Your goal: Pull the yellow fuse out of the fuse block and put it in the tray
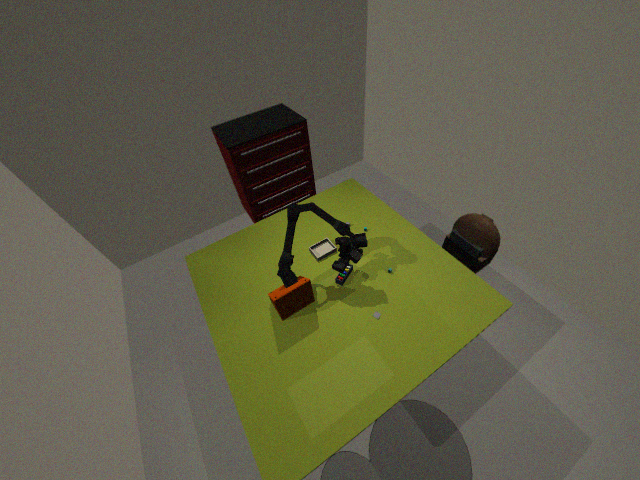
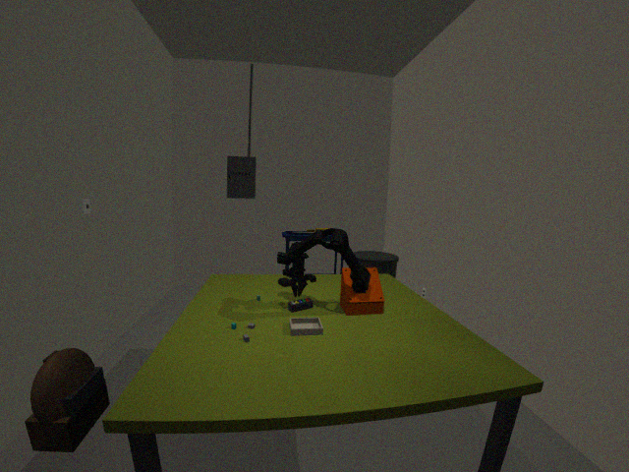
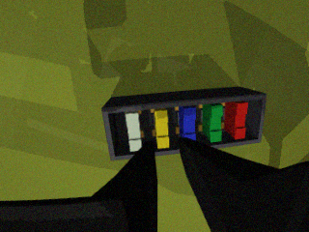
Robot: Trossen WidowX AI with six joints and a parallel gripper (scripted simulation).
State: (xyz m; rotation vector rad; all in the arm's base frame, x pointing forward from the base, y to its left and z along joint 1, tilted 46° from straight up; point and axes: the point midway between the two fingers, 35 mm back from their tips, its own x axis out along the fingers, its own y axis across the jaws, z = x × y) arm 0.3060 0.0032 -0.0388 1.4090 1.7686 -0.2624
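The black fuse block (image 1: 338,281) (image 2: 301,308) (image 3: 183,98) lies on the table with a row of upright fuses. The yellow fuse (image 3: 161,128) stands in it between the white fuse (image 3: 133,130) and the blue fuse (image 3: 187,121); the green fuse (image 3: 212,123) and red fuse (image 3: 237,120) follow. My gripper (image 2: 297,295) (image 3: 166,147) points down just above the block, its fingers open by a narrow gap with nothing between them. In the wrist view the tips appear either side of the yellow fuse's lower end, overlapping the block's edge. The tray (image 1: 323,250) (image 2: 306,331) is empty.
The orange arm base (image 1: 295,302) (image 2: 363,306) stands beyond the block's red end. Small teal pieces (image 1: 389,270) (image 2: 233,325) and grey pieces (image 1: 376,315) (image 2: 246,338) lie scattered on the green table (image 1: 330,356) (image 2: 355,371).
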